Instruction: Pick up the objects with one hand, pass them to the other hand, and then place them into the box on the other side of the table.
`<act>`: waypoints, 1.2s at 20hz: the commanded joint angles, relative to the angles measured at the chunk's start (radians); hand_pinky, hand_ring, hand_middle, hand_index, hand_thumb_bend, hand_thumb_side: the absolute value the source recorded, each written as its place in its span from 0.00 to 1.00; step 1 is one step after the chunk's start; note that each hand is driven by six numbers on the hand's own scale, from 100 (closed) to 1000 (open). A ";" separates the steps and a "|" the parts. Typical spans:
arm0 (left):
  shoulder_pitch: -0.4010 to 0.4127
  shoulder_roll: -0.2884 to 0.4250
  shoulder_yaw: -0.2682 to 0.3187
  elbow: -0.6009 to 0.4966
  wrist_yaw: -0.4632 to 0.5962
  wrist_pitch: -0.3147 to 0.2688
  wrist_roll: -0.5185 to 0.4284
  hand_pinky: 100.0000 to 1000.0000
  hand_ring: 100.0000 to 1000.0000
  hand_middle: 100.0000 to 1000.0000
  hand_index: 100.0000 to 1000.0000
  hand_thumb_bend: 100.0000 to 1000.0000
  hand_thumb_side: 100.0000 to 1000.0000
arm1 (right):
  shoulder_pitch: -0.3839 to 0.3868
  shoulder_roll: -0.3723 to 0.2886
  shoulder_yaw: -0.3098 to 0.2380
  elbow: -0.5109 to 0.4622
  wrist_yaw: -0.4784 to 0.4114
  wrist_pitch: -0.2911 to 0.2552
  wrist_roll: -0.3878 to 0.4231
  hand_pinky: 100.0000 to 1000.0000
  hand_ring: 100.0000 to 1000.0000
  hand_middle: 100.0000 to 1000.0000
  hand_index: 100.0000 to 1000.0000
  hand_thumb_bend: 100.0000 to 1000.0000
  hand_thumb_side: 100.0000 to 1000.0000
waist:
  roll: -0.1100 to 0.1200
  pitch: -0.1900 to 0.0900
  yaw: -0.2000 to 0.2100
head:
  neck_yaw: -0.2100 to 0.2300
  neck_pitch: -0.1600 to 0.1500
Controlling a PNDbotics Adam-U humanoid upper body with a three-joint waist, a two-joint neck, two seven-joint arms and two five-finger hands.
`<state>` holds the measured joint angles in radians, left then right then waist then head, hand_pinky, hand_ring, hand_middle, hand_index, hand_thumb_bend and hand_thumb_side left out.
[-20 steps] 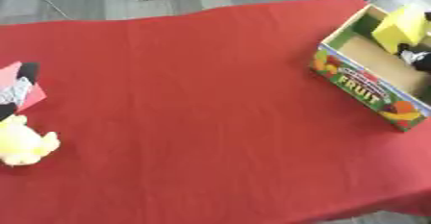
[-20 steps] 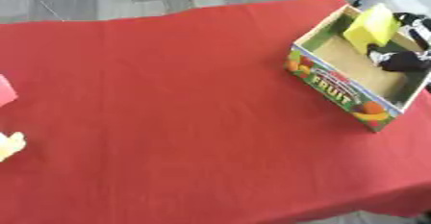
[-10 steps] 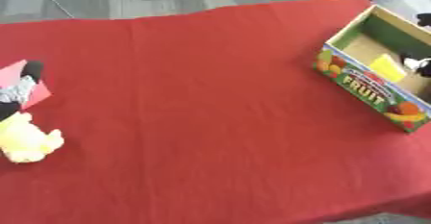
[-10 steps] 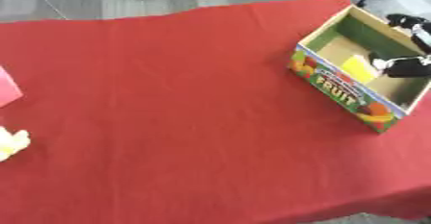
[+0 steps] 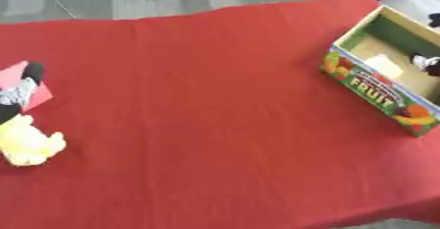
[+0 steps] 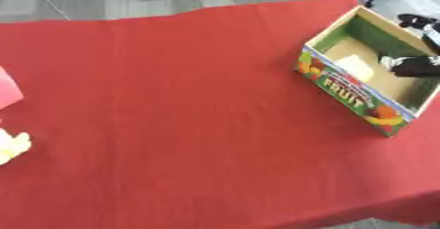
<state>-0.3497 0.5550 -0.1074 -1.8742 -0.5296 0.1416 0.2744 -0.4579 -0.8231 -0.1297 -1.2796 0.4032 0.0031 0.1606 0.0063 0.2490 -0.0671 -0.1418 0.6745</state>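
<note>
The right hand [image 6: 417, 67] showed only as a dark shape with a pale tip at three o'clock, reaching in over the fruit-printed box [image 6: 343, 89] from its far right rim; whether its fingers were spread or curled could not be told. Just beside it, toward nine o'clock, a yellow block lay on the brown floor of the box, apart from the hand as far as could be seen, so that object looked delivered. The box stood with its long axis running from about eleven to five o'clock, its printed wall facing the middle of the desk [image 5: 206, 105] under a red cloth. Well apart, at the nine o'clock edge, waited what was left to move: a yellow plush toy [image 5: 27, 144] at about eight o'clock and, just above it, a pink block [image 5: 24, 83] with the left hand's black-and-white finger over it. The left hand appeared only at the left edge of the left eye view. Those objects lay on the left side, far from the right hand, so the next pick would probably fall to the left hand, with the handover coming near the bare middle of the cloth.
</note>
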 commanded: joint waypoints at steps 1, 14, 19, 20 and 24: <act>-0.004 0.029 0.015 -0.015 -0.002 0.004 0.005 0.74 0.69 0.52 0.84 0.41 0.29 | -0.012 -0.036 -0.022 -0.050 -0.062 0.015 -0.020 0.97 1.00 0.85 0.94 0.00 0.02 | -0.002 -0.015 0.000 | 0.011 -0.001; -0.019 0.088 0.041 -0.002 0.047 0.057 -0.064 0.74 0.68 0.52 0.83 0.33 0.32 | 0.004 0.011 -0.031 -0.353 -0.685 -0.020 0.017 0.99 1.00 0.85 0.93 0.00 0.60 | 0.020 -0.021 0.009 | 0.220 0.029; -0.069 0.165 0.036 0.021 0.088 0.085 -0.202 0.75 0.70 0.56 0.84 0.34 0.38 | 0.004 0.012 -0.029 -0.398 -0.707 -0.041 0.026 0.98 1.00 0.84 0.92 0.00 0.50 | 0.024 -0.023 0.010 | 0.226 0.031; -0.087 0.182 0.030 0.033 0.099 0.087 -0.240 0.75 0.71 0.56 0.85 0.34 0.40 | 0.005 0.012 -0.028 -0.402 -0.705 -0.041 0.027 0.98 1.00 0.84 0.92 0.00 0.50 | 0.024 -0.024 0.009 | 0.225 0.030; -0.162 0.234 0.012 0.098 0.133 0.085 -0.348 0.76 0.72 0.58 0.85 0.37 0.40 | 0.010 0.017 -0.026 -0.405 -0.691 -0.038 0.030 0.98 1.00 0.84 0.91 0.00 0.51 | 0.023 -0.022 0.005 | 0.226 0.024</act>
<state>-0.4940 0.7387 -0.0980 -1.7845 -0.4085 0.2279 -0.0432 -0.4390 -0.7860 -0.1464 -1.6636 -0.2923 -0.0336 0.1876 0.0310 0.2486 -0.0615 0.0811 0.7014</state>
